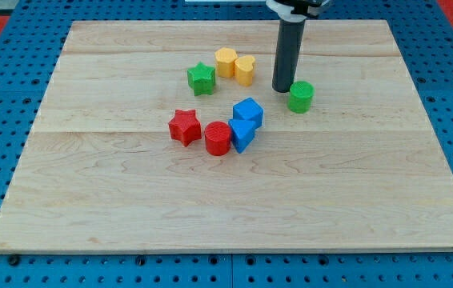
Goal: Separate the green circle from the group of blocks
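The green circle (300, 96) stands alone right of centre on the wooden board (130, 208). My tip (282, 88) rests on the board just left of it, touching or nearly touching its left side. The other blocks lie to the left: a green star (201, 78), a yellow hexagon-like block (226, 62) and a yellow heart-shaped block (245, 70) at the top, two blue blocks (248, 112) (242, 134), a red circle (218, 138) and a red star (184, 126) below.
The board lies on a blue pegboard table (2, 96). The rod (289, 48) rises from the tip to a white and black mount at the view's top. The nearest board edge is at the view's top.
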`<control>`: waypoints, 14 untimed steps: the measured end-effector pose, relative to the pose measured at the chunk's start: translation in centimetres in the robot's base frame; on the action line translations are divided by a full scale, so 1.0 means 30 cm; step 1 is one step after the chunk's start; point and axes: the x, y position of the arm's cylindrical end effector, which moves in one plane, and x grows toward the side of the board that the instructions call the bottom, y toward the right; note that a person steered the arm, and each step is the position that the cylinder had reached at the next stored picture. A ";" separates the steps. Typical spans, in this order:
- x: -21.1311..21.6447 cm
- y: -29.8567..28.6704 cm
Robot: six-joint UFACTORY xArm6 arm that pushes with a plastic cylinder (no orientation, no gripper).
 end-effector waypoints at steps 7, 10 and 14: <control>0.137 -0.032; 0.100 -0.032; 0.100 0.181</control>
